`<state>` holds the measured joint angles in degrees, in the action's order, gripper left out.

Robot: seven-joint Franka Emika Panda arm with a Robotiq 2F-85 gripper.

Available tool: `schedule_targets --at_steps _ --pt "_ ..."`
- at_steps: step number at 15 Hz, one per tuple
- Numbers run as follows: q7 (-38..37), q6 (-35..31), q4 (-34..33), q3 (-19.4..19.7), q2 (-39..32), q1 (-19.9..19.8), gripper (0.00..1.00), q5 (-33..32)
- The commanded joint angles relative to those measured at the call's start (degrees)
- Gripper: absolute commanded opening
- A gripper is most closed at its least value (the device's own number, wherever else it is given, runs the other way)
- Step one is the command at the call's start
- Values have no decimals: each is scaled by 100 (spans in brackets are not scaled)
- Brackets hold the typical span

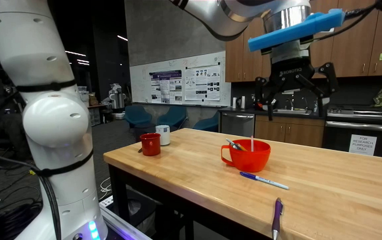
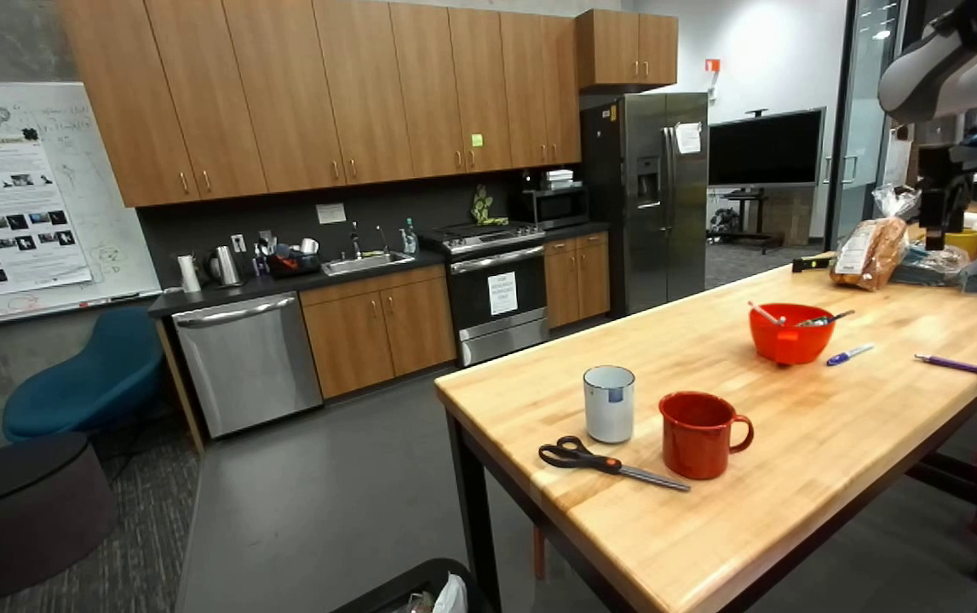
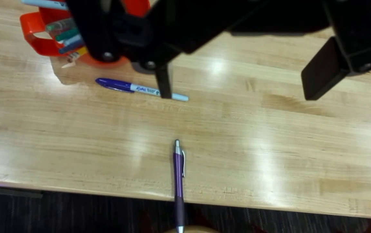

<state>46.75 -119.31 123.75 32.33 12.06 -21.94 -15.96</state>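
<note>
My gripper [image 1: 295, 112] is open and empty, held well above the wooden table. Its fingers stand wide apart in the wrist view [image 3: 238, 94]. Below it is a wide orange-red cup [image 1: 250, 161] with a handle, holding several pens and markers; the gripper partly covers this cup in the wrist view [image 3: 32, 34]. A white marker with a blue cap [image 1: 264, 180] lies beside the cup, and one finger overlaps it in the wrist view [image 3: 115, 84]. A purple pen [image 3: 178, 176] lies at the table edge, its dark end sticking out over the edge.
A red mug [image 2: 697, 436], a white cup [image 2: 609, 407] and black-handled scissors [image 2: 594, 460] are at one table end. A bread bag [image 2: 871, 253] and other bags stand at the opposite end. The wooden table [image 1: 191, 166] has its edge close to the robot's base.
</note>
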Motion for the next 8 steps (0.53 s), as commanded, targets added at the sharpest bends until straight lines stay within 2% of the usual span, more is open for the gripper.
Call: schedule_targets --at_steps 1,8 --pt "-180 -416 248 -45 -160 -69 100 113" --pt "-312 -751 665 -6 -379 -249 100 -22"
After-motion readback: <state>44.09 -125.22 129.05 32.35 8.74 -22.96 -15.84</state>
